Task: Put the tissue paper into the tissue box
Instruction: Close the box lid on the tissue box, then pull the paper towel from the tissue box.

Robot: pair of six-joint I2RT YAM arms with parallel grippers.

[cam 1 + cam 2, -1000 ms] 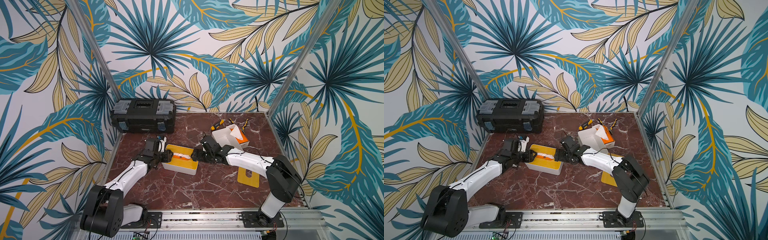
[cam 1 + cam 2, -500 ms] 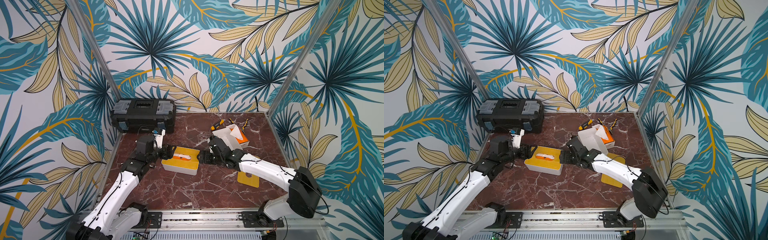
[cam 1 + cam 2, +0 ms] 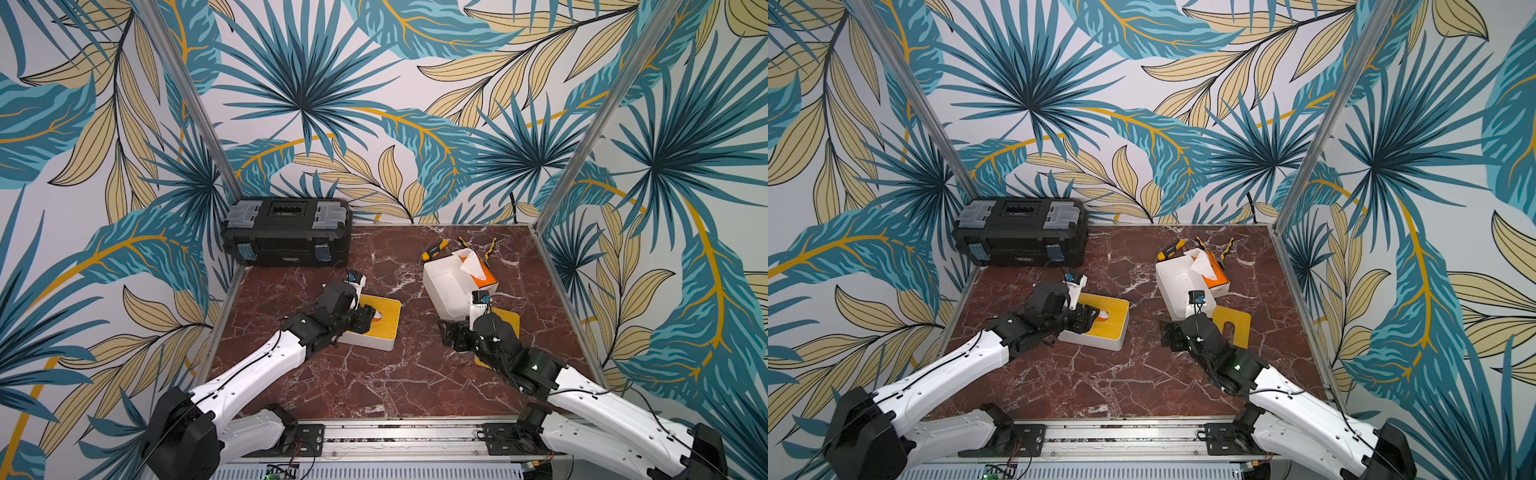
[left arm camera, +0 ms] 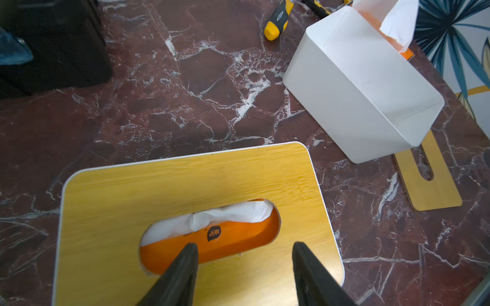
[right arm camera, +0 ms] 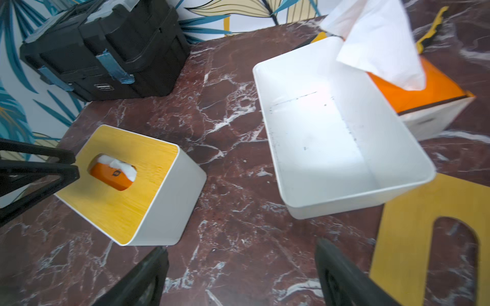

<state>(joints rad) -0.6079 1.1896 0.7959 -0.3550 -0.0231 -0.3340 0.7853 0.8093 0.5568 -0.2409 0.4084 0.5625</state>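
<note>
A white tissue box with a bamboo lid stands left of centre in both top views. Through the lid's oval slot an orange pack with white tissue paper shows. My left gripper hovers over the lid at the slot's edge, open, with nothing between its fingers. My right gripper hangs open over bare marble, to the right of this box and apart from it. At the back right a second orange pack with a tissue sticking up leans behind an open, lidless white box.
A loose bamboo lid lies flat under my right arm. A black toolbox stands at the back left. A yellow-handled screwdriver and pliers lie near the back wall. Patterned walls close off three sides.
My right gripper has drawn back from the lidded box toward the loose lid on the right. My left gripper has lifted from the box's left end and now sits over the lid's slot.
</note>
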